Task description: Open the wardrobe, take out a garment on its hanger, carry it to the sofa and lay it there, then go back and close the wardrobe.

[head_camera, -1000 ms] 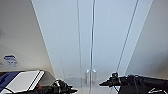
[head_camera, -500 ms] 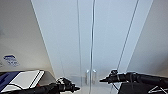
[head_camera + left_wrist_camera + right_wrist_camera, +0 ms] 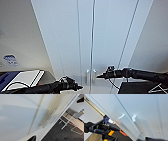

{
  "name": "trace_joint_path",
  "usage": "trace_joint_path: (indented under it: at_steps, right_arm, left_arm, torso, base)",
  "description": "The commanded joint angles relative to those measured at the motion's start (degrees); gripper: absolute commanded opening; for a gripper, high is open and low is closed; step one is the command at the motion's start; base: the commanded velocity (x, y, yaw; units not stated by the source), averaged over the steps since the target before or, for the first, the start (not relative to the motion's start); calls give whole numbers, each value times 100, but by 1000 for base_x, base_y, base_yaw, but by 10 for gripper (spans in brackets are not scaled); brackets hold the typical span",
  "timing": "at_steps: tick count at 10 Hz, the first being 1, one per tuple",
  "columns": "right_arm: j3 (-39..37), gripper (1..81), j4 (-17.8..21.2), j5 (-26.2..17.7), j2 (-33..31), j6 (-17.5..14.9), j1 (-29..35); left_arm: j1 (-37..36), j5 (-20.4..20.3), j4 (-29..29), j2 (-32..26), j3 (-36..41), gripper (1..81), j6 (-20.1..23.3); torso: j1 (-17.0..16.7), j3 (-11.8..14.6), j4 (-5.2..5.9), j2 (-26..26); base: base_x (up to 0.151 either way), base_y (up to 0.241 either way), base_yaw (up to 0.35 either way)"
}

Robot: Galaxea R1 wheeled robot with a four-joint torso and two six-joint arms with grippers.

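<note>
The white wardrobe (image 3: 107, 37) stands right in front of me with both doors shut. Its two small vertical handles (image 3: 87, 75) (image 3: 94, 75) sit side by side at the middle seam, and they show large in the right wrist view (image 3: 127, 125) (image 3: 139, 125). My left gripper (image 3: 79, 87) is low, just left of and below the left handle. My right gripper (image 3: 98, 76) points at the right handle, almost touching it. The garment, its hanger and the sofa are hidden.
A white and blue flat object (image 3: 22, 78) lies at the lower left beside the wardrobe, under a grey wall with a blue sticker (image 3: 10, 60). White chair legs (image 3: 67, 122) stand on dark floor off to the wardrobe's side.
Both arms have reached forward. The left gripper moved right toward the handles, and the right gripper edged left toward them. The doors have not moved.
</note>
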Motion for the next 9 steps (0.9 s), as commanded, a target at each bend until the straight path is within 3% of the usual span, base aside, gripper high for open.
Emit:
trace_joint_path:
  at_steps: [1, 3, 9]
  right_arm:
    - [167, 811, -19, 142, -1, -38, 872]
    - [115, 811, -222, 389, 104, -30, 846]
    - [-1151, 811, -354, 441, 816, -21, 705]
  left_arm:
    - [-863, 6, 12, 74, 71, 811, 6]
    - [-854, -3, 3, 136, -35, 811, 6]
    - [-863, 15, 64, 285, -210, 811, 14]
  torso:
    - [0, 0, 0, 0]
    - [0, 0, 0, 0]
    - [0, -2, 0, 2]
  base:
    - [0, 0, 0]
    - [0, 0, 0]
    - [0, 0, 0]
